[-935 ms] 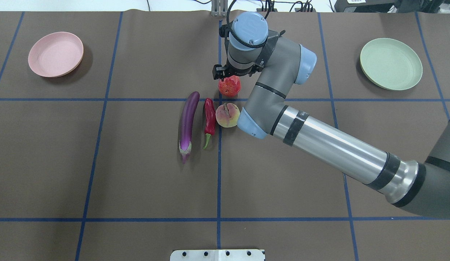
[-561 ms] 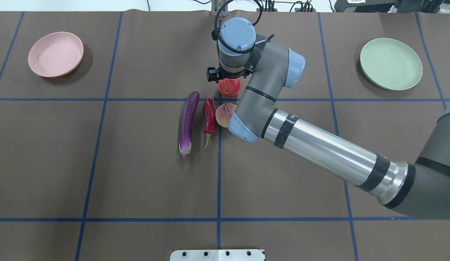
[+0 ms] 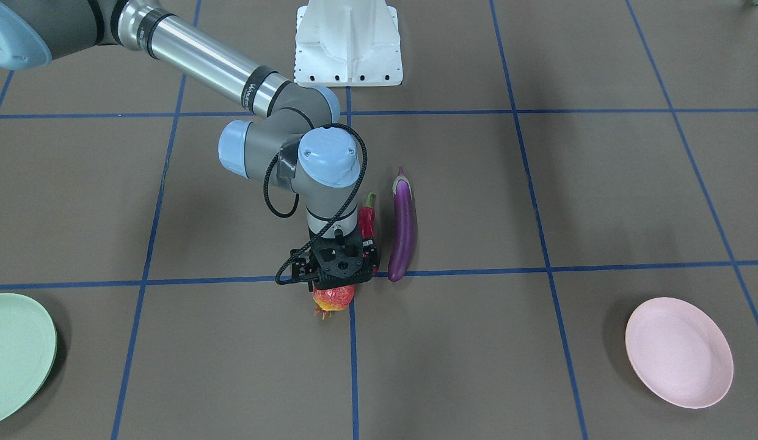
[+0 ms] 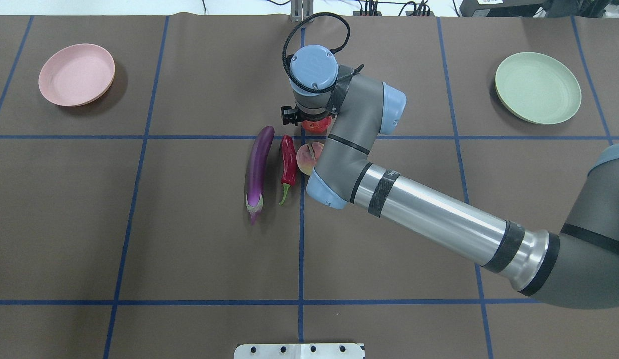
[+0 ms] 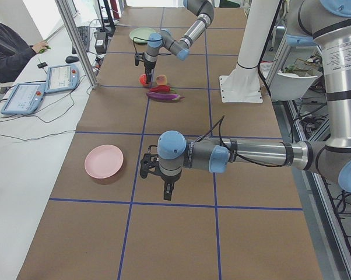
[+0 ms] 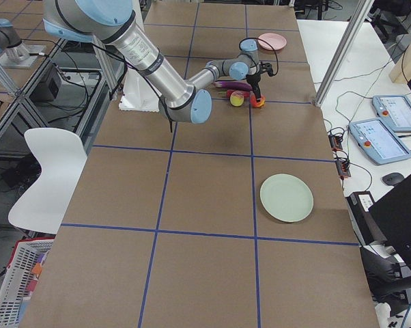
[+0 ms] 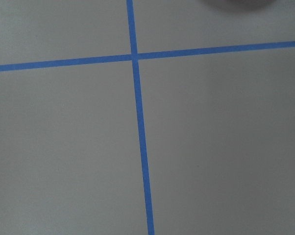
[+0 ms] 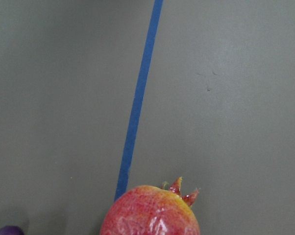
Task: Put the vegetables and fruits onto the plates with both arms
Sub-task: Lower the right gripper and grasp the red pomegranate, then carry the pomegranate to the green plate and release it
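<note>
The right end effector (image 3: 333, 282) hangs directly over the pomegranate (image 3: 333, 298); its grip is open. Peach (image 4: 305, 157), chili (image 4: 289, 160) and eggplant (image 4: 258, 167) crowd alongside on the bench (image 4: 189, 239), both long ones lying stems toward the robot.

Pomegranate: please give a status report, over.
Right gripper low over pomegranate. Left gripper far off, over table, state unclear. Pomegranate seems on table, not lifted. Peach close beside, under right arm.

No legible text; faint unreadable lettering on black band (image 3: 251, 90) of right arm (image 3: 195, 58)
</note>
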Robot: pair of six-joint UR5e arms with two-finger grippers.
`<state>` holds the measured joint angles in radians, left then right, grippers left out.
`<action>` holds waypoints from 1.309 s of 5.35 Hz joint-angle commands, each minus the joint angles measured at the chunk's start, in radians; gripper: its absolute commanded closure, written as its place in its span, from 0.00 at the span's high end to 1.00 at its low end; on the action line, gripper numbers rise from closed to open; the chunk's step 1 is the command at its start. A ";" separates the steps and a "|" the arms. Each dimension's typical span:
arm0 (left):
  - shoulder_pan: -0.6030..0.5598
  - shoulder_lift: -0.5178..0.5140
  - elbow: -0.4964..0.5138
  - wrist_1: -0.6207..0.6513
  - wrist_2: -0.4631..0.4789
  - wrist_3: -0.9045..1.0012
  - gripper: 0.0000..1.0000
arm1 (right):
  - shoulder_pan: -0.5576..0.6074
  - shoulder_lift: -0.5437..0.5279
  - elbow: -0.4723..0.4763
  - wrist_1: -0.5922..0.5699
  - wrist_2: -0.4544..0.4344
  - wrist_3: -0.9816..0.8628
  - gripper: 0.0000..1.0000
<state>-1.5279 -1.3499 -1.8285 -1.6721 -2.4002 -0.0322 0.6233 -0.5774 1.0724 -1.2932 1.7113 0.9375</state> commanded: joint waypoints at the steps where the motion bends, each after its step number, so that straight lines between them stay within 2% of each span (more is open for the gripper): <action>1: 0.000 0.000 0.002 0.000 0.001 0.002 1.00 | 0.006 -0.002 0.003 -0.001 -0.002 -0.018 0.01; 2: 0.000 0.000 0.000 -0.001 0.001 0.002 1.00 | 0.050 -0.009 0.021 -0.003 0.010 -0.099 0.00; 3: 0.000 -0.002 0.000 -0.001 0.001 0.002 1.00 | 0.147 -0.027 0.036 -0.002 0.122 -0.168 0.00; 4: 0.000 -0.002 -0.001 -0.001 0.000 0.000 1.00 | 0.268 -0.123 0.106 0.003 0.240 -0.327 0.00; 5: 0.000 -0.003 -0.002 -0.003 0.001 0.002 1.00 | 0.415 -0.228 0.127 0.012 0.369 -0.532 0.00; 7: 0.000 -0.011 -0.003 -0.005 0.000 0.002 1.00 | 0.666 -0.445 0.110 0.015 0.578 -0.980 0.00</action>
<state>-1.5278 -1.3561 -1.8304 -1.6761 -2.4003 -0.0299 1.1823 -0.9200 1.1913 -1.2804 2.1983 0.1546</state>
